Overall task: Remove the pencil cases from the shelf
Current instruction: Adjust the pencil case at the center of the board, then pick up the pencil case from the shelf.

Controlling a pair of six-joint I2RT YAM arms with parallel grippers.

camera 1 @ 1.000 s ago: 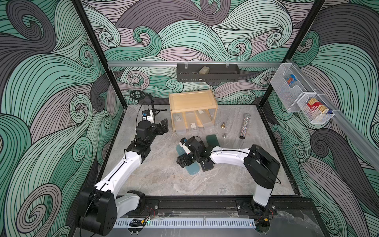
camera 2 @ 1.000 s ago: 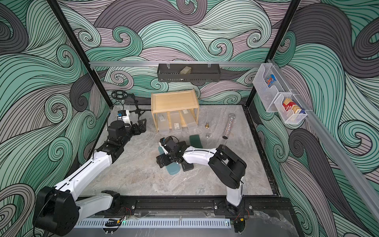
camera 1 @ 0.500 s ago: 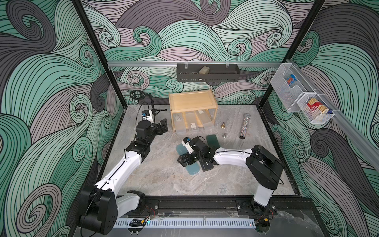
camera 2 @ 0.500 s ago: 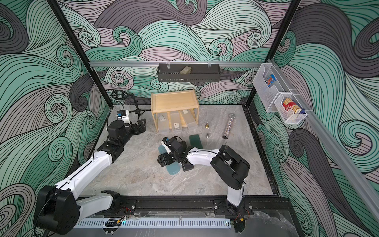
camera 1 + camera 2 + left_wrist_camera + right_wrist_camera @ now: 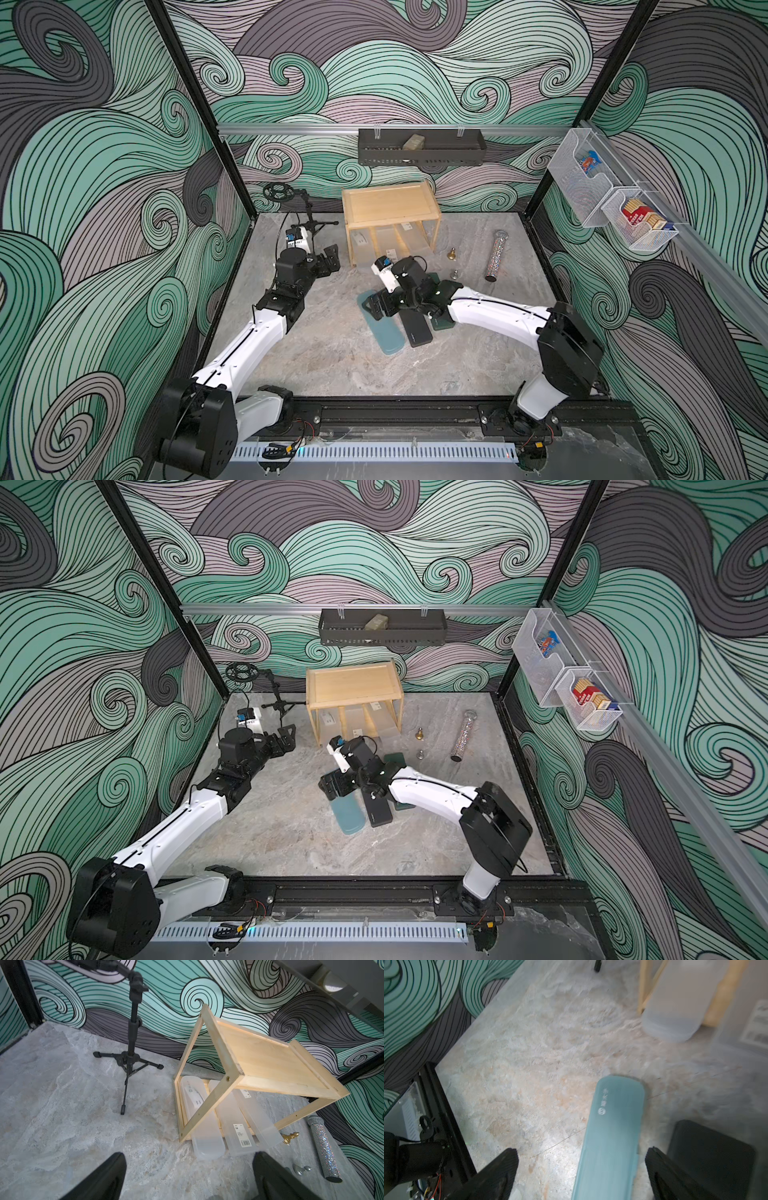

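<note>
Right claw, jaws apart, empty, has risen off teal case, turning toward shelf. Left claw unmoved, apart. Teal case, black case, green case on surface; three frosted cases remain on shelf: halfway.

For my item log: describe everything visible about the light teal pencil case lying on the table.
The light teal pencil case is a long, flat, opaque oblong with rounded corners, matte like plastic, with small white print and a round logo near one end. It lies flat on the table, out of the shelf. A black case lies close alongside; contact is unclear. The open right tool hangs over one end, not gripping it.
</note>
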